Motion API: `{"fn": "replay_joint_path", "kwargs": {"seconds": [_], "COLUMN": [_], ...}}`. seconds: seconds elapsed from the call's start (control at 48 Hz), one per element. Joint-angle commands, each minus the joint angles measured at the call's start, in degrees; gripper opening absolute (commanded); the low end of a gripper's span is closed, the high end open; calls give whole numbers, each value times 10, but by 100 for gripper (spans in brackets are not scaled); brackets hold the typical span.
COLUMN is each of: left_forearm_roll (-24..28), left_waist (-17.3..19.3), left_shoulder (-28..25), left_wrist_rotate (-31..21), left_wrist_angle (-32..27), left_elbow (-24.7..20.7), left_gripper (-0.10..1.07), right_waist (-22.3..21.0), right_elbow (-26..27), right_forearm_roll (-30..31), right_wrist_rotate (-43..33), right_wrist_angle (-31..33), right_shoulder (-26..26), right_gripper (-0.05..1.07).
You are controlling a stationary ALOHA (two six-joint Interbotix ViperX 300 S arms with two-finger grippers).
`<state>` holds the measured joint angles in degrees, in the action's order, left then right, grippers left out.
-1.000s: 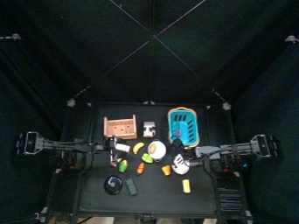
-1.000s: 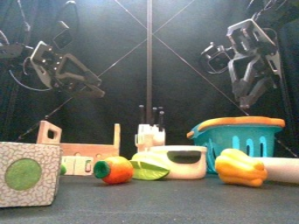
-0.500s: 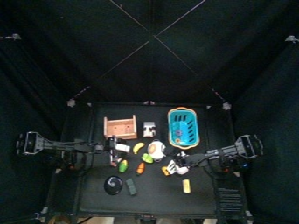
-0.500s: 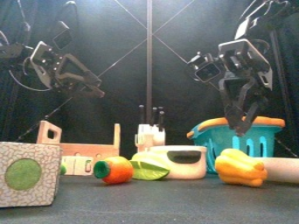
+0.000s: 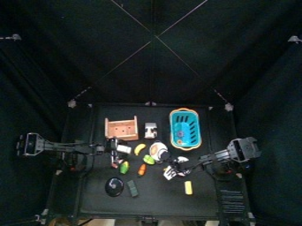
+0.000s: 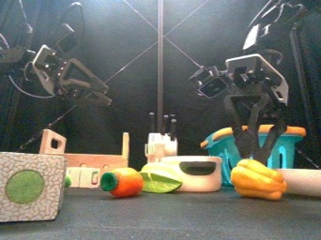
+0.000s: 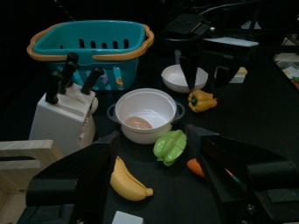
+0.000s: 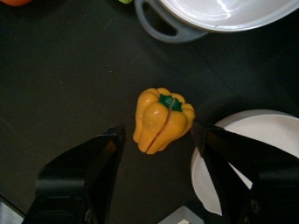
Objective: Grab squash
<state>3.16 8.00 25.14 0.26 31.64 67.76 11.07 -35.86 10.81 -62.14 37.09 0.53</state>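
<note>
The squash (image 8: 163, 118) is a yellow, lobed toy vegetable with a green stem, lying on the black table beside a white bowl (image 8: 271, 149). It also shows low at the right of the front view (image 6: 257, 180) and past the pot in the left wrist view (image 7: 202, 101). My right gripper (image 8: 162, 136) hangs straight above the squash, open, one jaw on each side, not touching it. From the front, the right gripper (image 6: 254, 150) ends just over the squash. My left gripper (image 7: 158, 159) rests open and empty at the table's left.
A white pot (image 7: 146, 112) holds a pale round piece. Nearby are a green leafy piece (image 7: 170, 146), a banana (image 7: 131, 179), a knife block (image 7: 65, 109) and a teal basket (image 6: 257, 141). A wooden rack (image 6: 75, 155) stands at the back left and a speckled cube (image 6: 28, 186) at the front left.
My right gripper has come down and forward over the squash, and its jaws have spread wider. The left arm has not moved.
</note>
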Motion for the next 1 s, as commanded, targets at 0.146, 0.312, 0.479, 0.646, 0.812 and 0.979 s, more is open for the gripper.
{"fn": "replay_joint_path", "kwargs": {"seconds": [0.146, 0.312, 0.479, 0.646, 0.812, 0.979], "left_forearm_roll": [-1, -1, -1, -1, -1, -1], "left_waist": [0, 0, 0, 1, 0, 0], "left_shoulder": [2, 2, 2, 2, 2, 2], "left_wrist_rotate": [1, 1, 1, 1, 1, 1], "left_wrist_angle": [3, 3, 2, 2, 3, 3], "left_elbow": [-5, -6, -5, -5, -5, -5], "left_gripper": [95, 95, 95, 95, 95, 95], "right_waist": [-2, -2, -2, -2, -2, -2], "right_elbow": [19, 23, 27, 35, 43, 47], "right_forearm_roll": [-3, -1, 1, 7, 18, 22], "right_wrist_rotate": [-2, -1, 0, 0, 0, 1], "right_wrist_angle": [27, 28, 29, 28, 30, 31], "right_shoulder": [-4, -11, -24, -35, -44, -51], "right_gripper": [94, 94, 93, 93, 93, 93]}}
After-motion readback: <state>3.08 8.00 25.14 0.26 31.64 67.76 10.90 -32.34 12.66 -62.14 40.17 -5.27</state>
